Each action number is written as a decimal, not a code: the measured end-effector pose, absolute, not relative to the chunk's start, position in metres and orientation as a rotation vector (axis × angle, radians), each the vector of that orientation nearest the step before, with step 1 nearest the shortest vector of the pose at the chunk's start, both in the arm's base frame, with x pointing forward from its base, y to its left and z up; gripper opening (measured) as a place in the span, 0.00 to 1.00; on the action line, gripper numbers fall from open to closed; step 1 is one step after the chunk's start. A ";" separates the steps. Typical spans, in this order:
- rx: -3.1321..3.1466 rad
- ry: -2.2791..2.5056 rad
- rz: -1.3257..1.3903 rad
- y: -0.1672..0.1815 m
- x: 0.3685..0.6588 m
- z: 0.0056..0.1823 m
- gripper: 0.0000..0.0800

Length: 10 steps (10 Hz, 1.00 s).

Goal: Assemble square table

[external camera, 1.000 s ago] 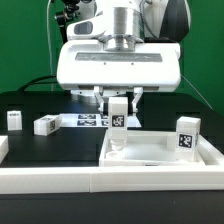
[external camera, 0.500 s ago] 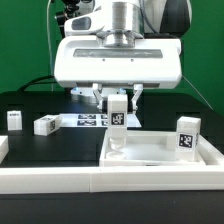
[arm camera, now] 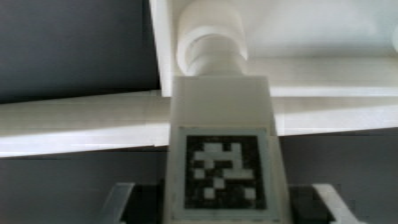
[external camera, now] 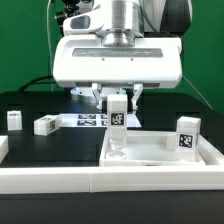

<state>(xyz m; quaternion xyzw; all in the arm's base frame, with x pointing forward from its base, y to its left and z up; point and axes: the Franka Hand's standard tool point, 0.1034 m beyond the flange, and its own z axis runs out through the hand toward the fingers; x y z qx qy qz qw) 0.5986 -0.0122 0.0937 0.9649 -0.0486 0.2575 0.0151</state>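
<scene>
Tool (external camera: 118, 100) clamps a tagged leg (external camera: 118, 122) upright, long axis vertical, lower end at the tray-like top (external camera: 165, 152) corner.

The exterior view sits low and close beside the black table (external camera: 55, 145), facing the arm (external camera: 118, 62) head-on, while the wrist view looks at very close range along the tagged leg (arm camera: 222, 120) onto the tray-like top (arm camera: 320, 40), both shared.
</scene>
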 end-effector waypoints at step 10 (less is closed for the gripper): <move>2.977 -0.106 0.830 -0.006 0.600 0.077 0.36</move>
